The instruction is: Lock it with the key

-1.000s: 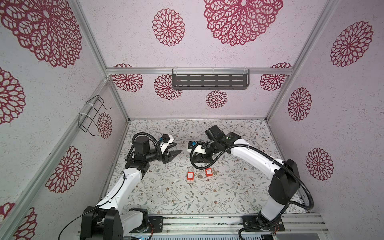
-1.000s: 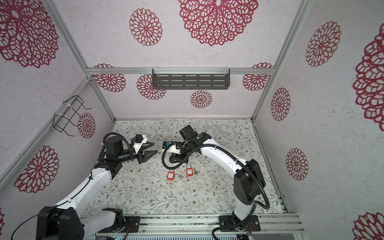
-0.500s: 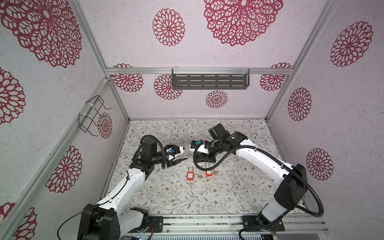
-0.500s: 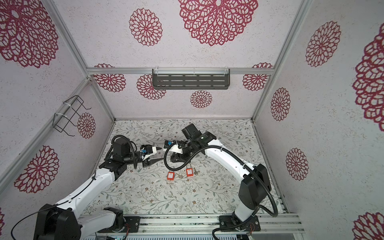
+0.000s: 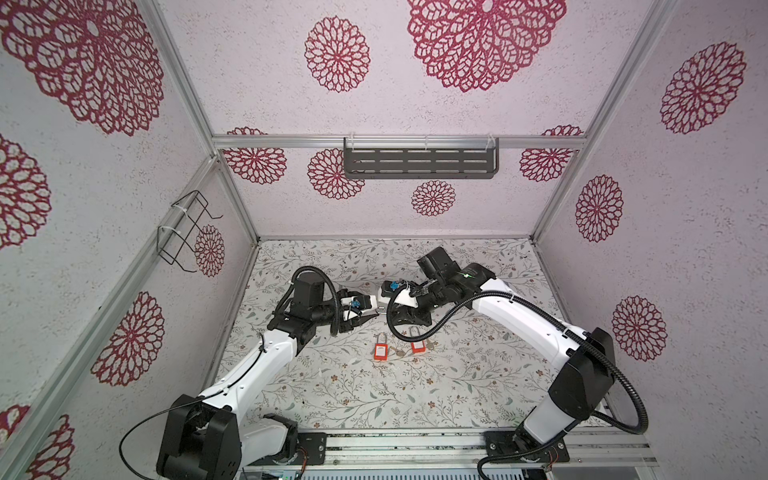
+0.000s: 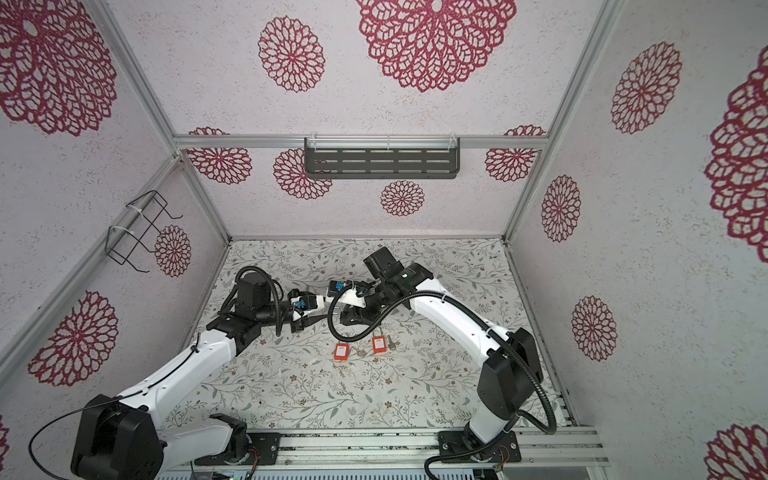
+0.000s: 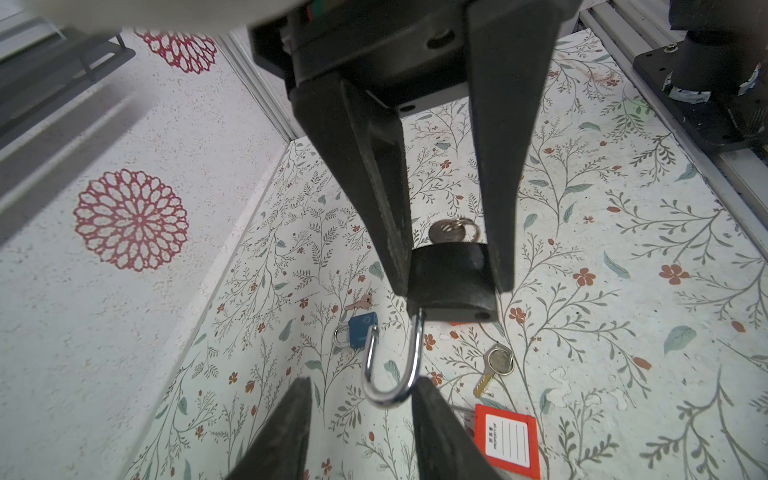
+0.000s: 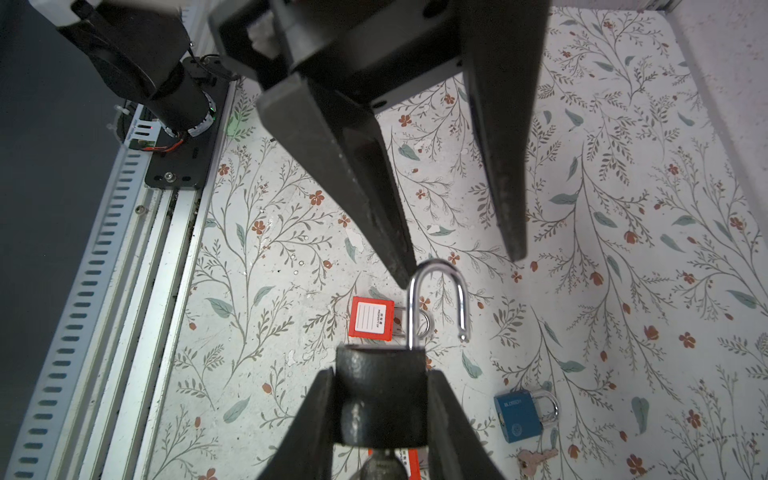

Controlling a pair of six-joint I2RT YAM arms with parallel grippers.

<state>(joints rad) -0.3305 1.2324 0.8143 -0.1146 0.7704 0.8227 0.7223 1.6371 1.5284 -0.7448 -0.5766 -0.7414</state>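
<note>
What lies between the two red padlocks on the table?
A brass-coloured key lies flat between the red padlocks; both top views show it.

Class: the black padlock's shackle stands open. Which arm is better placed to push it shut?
Probably the left. The right gripper is clamped on the body of the black padlock, so it is occupied. The left gripper, open, already straddles the bend of the shackle.
</note>
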